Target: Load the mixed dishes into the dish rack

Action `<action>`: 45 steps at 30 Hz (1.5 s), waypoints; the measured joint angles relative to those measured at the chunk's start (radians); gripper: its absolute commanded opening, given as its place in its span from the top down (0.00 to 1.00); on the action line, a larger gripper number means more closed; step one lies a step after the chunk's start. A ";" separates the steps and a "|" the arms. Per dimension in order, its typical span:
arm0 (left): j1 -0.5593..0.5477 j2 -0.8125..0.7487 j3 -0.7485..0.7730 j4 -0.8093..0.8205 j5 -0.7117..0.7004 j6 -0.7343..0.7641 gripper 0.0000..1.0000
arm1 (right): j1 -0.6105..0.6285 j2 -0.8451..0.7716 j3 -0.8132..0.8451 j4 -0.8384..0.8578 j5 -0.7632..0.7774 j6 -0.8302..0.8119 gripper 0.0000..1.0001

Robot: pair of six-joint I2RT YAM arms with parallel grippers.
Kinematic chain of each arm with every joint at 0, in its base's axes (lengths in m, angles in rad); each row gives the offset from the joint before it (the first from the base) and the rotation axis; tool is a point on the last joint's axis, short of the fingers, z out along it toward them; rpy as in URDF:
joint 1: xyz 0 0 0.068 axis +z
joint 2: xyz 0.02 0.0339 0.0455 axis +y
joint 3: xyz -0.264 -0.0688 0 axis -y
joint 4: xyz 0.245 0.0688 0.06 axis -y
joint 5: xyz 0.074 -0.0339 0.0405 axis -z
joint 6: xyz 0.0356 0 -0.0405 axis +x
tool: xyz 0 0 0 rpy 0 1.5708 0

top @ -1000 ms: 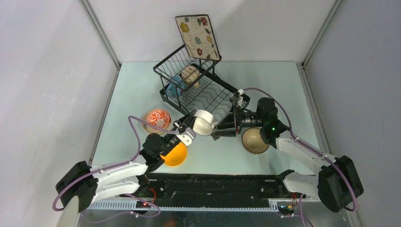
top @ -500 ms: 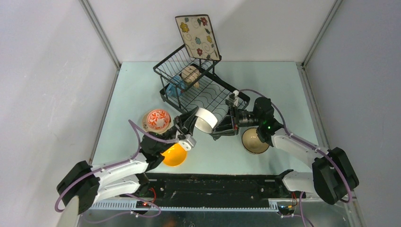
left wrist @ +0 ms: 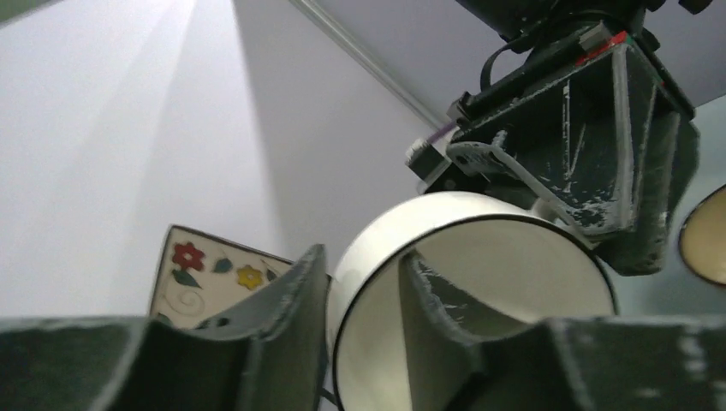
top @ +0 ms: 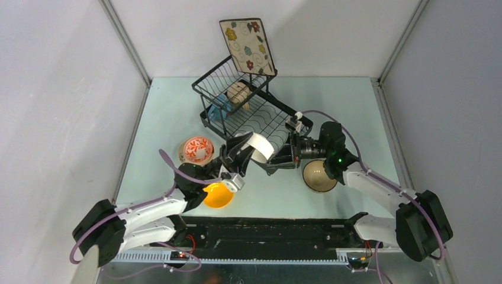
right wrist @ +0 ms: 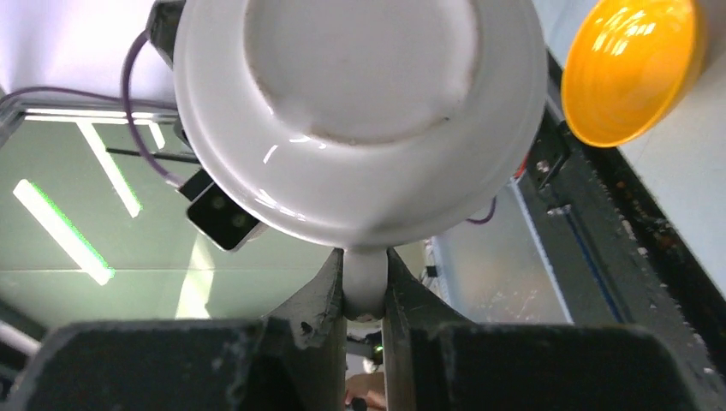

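The white two-handled bowl [top: 258,148] hangs tilted on its side above the table, just in front of the black dish rack [top: 267,116]. My right gripper [right wrist: 366,261] is shut on one small handle of this bowl [right wrist: 360,111]. My left gripper [left wrist: 364,257] is open, one finger outside the rim and one inside the bowl [left wrist: 514,265], with a gap on the inner side. In the rack stand the floral plate [top: 247,46], a blue mug [top: 220,110] and a beige mug [top: 238,93].
On the table lie a red-patterned bowl [top: 196,150], an orange-yellow bowl [top: 216,194] under my left arm, and a tan bowl [top: 319,176] beneath my right arm. The rack's slotted tray [top: 254,121] lies right behind the held bowl. Grey walls enclose the table.
My right gripper closed on the bowl's handle. My left jaws, shut on the rim before, have now opened. The bowl shifted slightly toward the rack.
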State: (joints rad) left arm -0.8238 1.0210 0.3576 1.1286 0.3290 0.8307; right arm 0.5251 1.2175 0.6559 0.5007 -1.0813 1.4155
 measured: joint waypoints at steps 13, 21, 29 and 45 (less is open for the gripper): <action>-0.077 -0.047 -0.084 0.015 -0.126 -0.207 0.03 | -0.074 -0.059 0.267 -0.677 0.469 -0.546 1.00; -0.082 -0.262 -0.079 -0.255 -0.322 -0.536 0.00 | -0.024 0.106 0.309 -0.787 0.759 -0.724 1.00; -0.081 -0.353 0.142 -0.856 -0.674 -1.012 0.00 | 0.101 0.298 0.426 -0.821 1.048 -0.874 1.00; -0.063 -0.650 0.060 -1.319 -0.864 -1.331 0.00 | 0.243 0.637 0.599 -0.729 1.229 -1.049 0.91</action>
State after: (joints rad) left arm -0.8871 0.3706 0.4179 -0.1905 -0.5354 -0.5003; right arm 0.7681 1.8545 1.2545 -0.2287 0.1478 0.3660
